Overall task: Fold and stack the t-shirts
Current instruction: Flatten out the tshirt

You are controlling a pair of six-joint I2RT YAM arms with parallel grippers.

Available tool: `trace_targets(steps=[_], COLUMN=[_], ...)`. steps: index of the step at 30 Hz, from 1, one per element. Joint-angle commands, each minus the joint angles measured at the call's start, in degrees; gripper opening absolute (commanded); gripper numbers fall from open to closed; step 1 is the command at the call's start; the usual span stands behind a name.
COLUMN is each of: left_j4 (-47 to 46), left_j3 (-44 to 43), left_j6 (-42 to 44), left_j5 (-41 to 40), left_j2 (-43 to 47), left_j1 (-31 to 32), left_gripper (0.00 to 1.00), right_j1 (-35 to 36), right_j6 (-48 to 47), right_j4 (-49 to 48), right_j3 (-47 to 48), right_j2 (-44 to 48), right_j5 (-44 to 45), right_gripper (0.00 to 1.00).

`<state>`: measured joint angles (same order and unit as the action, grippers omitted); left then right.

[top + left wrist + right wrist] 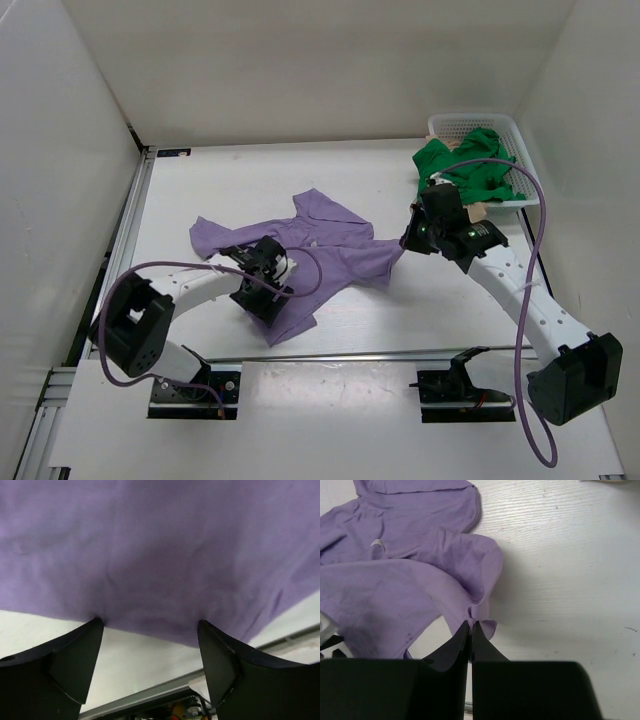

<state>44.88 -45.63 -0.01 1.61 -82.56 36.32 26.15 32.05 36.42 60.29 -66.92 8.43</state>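
Note:
The lavender purple t-shirt (320, 250) lies crumpled and partly spread across the middle of the table. My right gripper (409, 238) is at its right corner, jaws shut on a pinch of the purple hem (471, 622). My left gripper (262, 288) hovers over the shirt's lower left part. Its fingers (75, 665) stand wide apart, with the purple cloth (160, 555) just beyond the tips and nothing held between them. The bright green t-shirt (465, 165) is bunched in the basket at the back right. A bit of beige tan cloth (479, 211) shows under it.
The white mesh basket (520, 135) stands at the back right corner, by the right wall. White walls close the table on the left, back and right. A metal rail (350, 353) runs along the near edge, in front of the arm bases.

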Motion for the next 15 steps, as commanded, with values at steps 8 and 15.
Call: trace_targets(steps=[8, 15], left_j4=[-9.0, -9.0], left_j3=[3.1, -5.0], left_j6=[0.0, 0.0], left_j5=[-3.0, -18.6], left_j2=[-4.0, 9.5], left_j1=[1.4, -15.2], left_gripper=[0.1, 0.1], right_j1=[0.6, 3.8], right_j6=[0.6, -1.4], right_j4=[-1.4, -1.4], right_j3=[1.1, 2.7], right_j2=[0.6, 0.6], right_j5=[1.2, 0.1], right_gripper=[0.0, 0.0])
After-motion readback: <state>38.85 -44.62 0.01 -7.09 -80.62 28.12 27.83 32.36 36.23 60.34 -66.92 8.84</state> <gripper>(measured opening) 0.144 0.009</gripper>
